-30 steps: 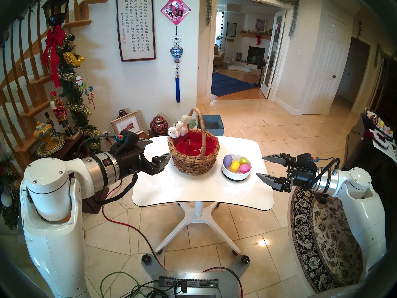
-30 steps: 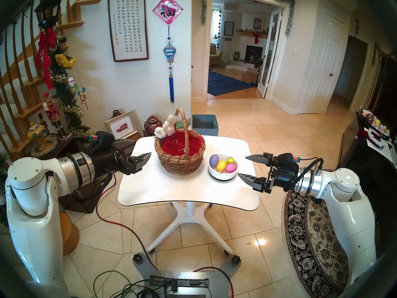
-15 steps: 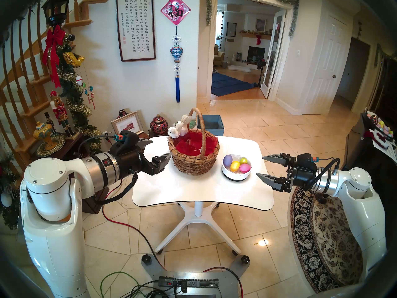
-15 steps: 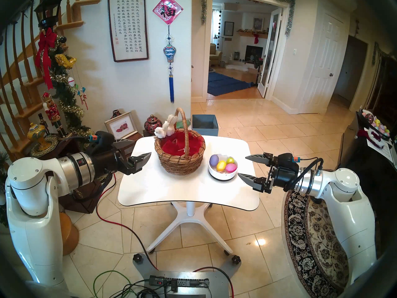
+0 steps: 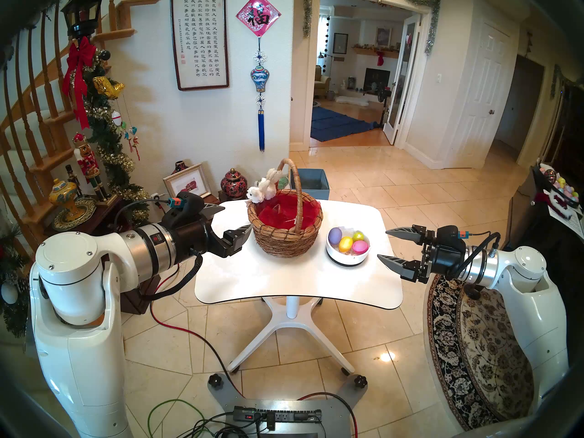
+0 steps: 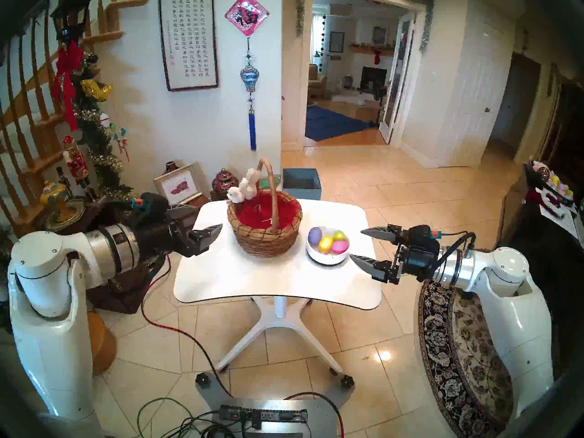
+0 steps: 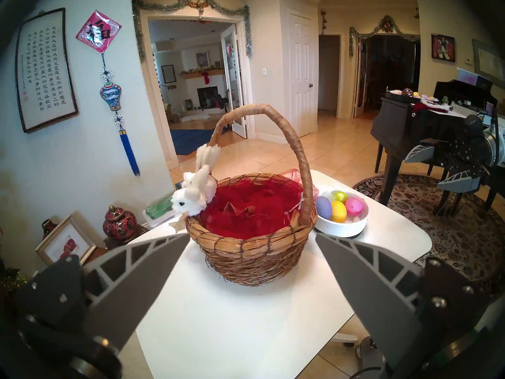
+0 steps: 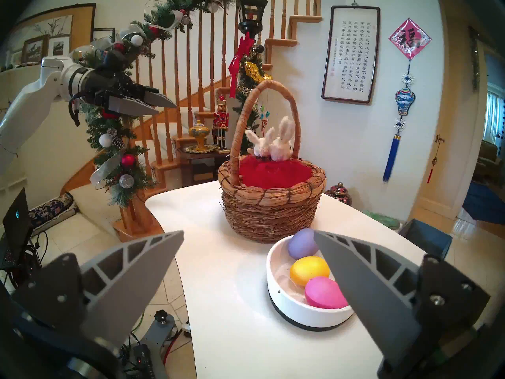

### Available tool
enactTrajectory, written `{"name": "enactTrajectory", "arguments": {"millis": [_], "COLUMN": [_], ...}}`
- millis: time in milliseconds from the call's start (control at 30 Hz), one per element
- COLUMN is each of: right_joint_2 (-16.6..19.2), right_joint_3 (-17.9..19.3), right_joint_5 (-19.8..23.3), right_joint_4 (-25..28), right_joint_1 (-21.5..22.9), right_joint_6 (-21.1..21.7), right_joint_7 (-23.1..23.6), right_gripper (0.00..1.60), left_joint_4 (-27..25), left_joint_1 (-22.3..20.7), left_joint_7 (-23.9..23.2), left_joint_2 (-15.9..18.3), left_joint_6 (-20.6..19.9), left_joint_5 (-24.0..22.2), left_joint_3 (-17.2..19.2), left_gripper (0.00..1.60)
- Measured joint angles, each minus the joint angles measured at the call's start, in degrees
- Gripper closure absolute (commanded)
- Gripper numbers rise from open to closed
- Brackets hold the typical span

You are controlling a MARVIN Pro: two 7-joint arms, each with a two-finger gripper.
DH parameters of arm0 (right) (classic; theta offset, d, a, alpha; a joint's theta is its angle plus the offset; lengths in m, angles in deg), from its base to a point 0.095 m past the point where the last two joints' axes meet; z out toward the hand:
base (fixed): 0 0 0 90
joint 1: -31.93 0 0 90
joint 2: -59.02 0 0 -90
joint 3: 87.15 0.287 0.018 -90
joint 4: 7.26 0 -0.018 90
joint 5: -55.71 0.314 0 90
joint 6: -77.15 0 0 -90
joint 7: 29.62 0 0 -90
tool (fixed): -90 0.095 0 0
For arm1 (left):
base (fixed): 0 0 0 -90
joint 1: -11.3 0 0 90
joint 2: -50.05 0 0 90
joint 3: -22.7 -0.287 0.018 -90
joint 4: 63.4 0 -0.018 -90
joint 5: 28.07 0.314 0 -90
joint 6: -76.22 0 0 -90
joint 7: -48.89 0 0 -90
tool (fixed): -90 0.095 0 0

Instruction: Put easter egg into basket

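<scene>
Standing at the robot's side of the white table (image 5: 284,285), the nearest things are the two arms, one at each side edge, both with jaws spread wide and holding nothing. The right gripper (image 5: 385,243) hangs at the table's right edge, its fingers (image 8: 142,263) parted. Just past those fingertips sits a small white bowl (image 5: 347,258) with four easter eggs in it: a pink egg (image 8: 323,292) closest to the right jaws, a yellow egg (image 8: 308,270) beside it, a purple egg (image 8: 302,243) beyond that, and a green egg (image 5: 358,236) on the bowl's far side. In the right wrist view one finger overlaps the bowl's rim, though from the head view the tips look clear of it.

Across the table, the left gripper (image 5: 235,219) is held level at the left edge, jaws open, its lower fingertip well short of the basket (image 5: 286,246), not touching it. The basket stands upright between the two grippers, directly ahead of the left jaws and beyond the bowl from the right ones, close beside the bowl. Its red lining (image 7: 251,206) holds no egg. A white plush bunny (image 7: 192,191) perches on the far rim, next to the arched handle (image 7: 300,157).

Farther back, behind the table, a blue box (image 5: 313,183) rests on the floor.
</scene>
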Motion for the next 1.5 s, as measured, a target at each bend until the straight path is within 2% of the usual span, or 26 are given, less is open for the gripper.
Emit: {"name": "enactTrajectory", "arguments": {"millis": [633, 1100, 1500], "right_joint_2": [0.1, 0.4, 0.8], "right_joint_3": [-0.2, -4.3, -9.0], "right_joint_5": [0.0, -0.6, -2.7], "right_joint_4": [0.0, 0.5, -1.2], "right_joint_1": [0.1, 3.0, 8.5], "right_joint_6": [0.1, 2.9, 7.2], "right_joint_7": [-0.1, -2.5, -5.8], "right_gripper": [0.0, 0.0, 0.0], "left_joint_4": [0.0, 0.0, 0.0], "left_joint_1": [0.0, 0.0, 0.0], "left_joint_7": [0.0, 0.0, 0.0], "left_joint_2": [0.0, 0.0, 0.0], "left_joint_6": [0.0, 0.0, 0.0], "left_joint_5": [0.0, 0.0, 0.0], "left_joint_3": [0.0, 0.0, 0.0], "left_gripper": [0.0, 0.0, 0.0]}}
